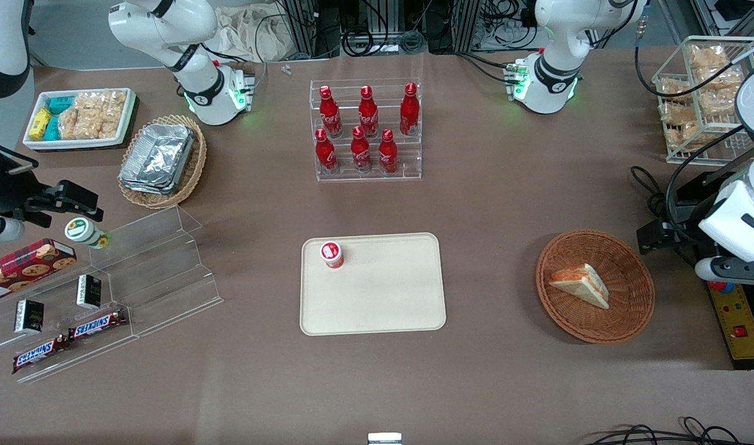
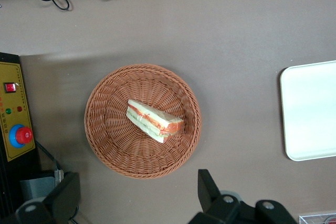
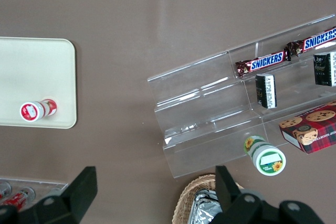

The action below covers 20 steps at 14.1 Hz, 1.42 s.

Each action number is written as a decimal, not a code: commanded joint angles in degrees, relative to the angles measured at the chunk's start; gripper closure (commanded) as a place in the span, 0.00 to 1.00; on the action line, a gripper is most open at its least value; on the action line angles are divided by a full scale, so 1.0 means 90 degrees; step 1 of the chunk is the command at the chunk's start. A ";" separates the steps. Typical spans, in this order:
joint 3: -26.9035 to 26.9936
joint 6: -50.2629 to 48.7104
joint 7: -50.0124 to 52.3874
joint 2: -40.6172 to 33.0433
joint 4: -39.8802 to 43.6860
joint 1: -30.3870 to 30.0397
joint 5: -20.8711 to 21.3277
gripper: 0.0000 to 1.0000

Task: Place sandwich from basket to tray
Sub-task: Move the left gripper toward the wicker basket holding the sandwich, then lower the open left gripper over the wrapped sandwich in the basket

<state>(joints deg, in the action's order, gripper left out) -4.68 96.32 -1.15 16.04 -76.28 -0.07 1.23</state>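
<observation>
A large flat cream-beige rectangular tray (image 1: pixel 372 283) with rounded corners and a low rim lies mid-table, well apart from the jaws. A small red-capped white cup (image 1: pixel 331 254) stands in one corner of it; the other corners and the middle are bare, and its rim is free on all sides. A wide strip of bare brown tabletop (image 1: pixel 491 266) separates the tray from the round, shallow, reddish-brown woven wicker basket (image 1: pixel 630 296) toward the working arm's end. The small triangular sandwich (image 1: pixel 581 285) of pale white bread, orange-red and green filling along its edge, lies in the basket near the middle, with open weave between it and the wall all round. The left arm's gripper (image 2: pixel 137 195) hangs high over the basket, its two dark fingers (image 2: pixel 209 187) spread wide apart and holding nothing
</observation>
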 commanded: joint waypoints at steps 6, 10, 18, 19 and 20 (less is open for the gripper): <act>0.0032 -0.0068 0.0350 -0.0044 -0.0059 -0.0032 0.0058 0.00; 0.0042 0.0205 0.0547 0.0025 -0.0565 -0.0002 0.0156 0.00; 0.0032 0.0977 0.2153 0.0111 -0.1778 0.0036 0.0176 0.01; 0.0023 0.1035 0.2671 0.0170 -0.1778 0.0046 0.0176 0.00; 0.0022 0.1142 0.3111 0.0229 -0.1788 0.0046 0.0185 0.01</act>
<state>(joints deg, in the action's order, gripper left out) -4.42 104.81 19.19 17.77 -91.71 -0.04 1.82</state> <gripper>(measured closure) 0.000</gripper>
